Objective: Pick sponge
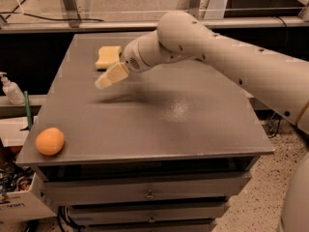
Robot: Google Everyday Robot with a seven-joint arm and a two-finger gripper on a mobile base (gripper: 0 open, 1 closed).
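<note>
The sponge (pixel 107 56) is a pale yellow foam block lying flat at the far left of the grey table top (pixel 193 124). My gripper (pixel 104 81) hangs above the table just in front of the sponge, on its near side, pointing left and down. It holds nothing. The white arm (pixel 227 57) reaches in from the right across the table.
A round orange fruit (pixel 49 141) sits at the table's near left corner. A soap bottle (pixel 9 89) and a green stick (pixel 27 109) stand on a lower shelf to the left. Drawers (pixel 149 195) lie under the table's front edge. A railing runs behind.
</note>
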